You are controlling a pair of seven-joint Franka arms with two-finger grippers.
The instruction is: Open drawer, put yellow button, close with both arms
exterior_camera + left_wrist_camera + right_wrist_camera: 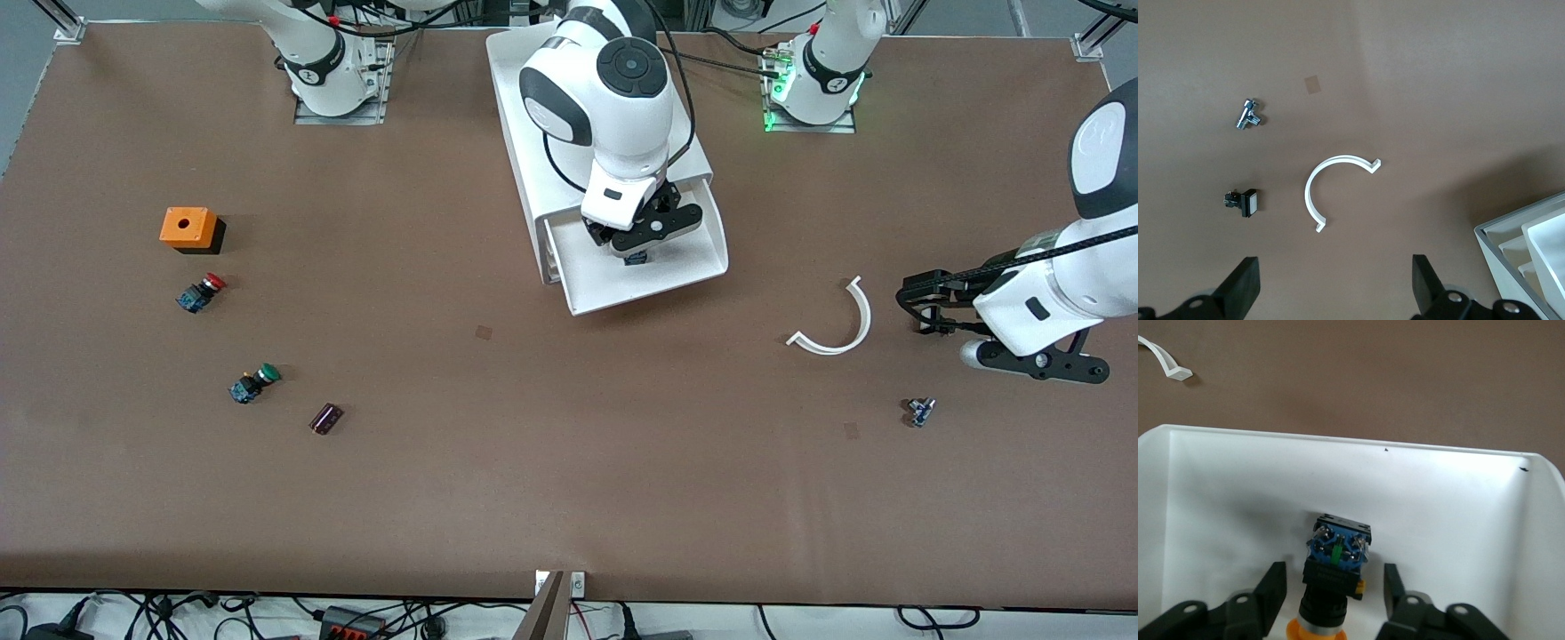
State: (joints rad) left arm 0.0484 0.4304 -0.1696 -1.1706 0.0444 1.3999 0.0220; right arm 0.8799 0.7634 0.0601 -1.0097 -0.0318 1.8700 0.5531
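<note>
Left end effector waits spread beside the drawer; right end effector spread around yellow button.

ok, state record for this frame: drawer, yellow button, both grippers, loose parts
drawer: top drawer pulled out of the white cabinet, open
yellow button: yellow button lying in the drawer, between the right gripper's fingers, not clamped
right gripper: right gripper over the open drawer, open
left gripper: left gripper open, waiting over the table toward the left arm's end, above the white curved piece
loose parts: red button, green button, orange box toward the right arm's end
</note>
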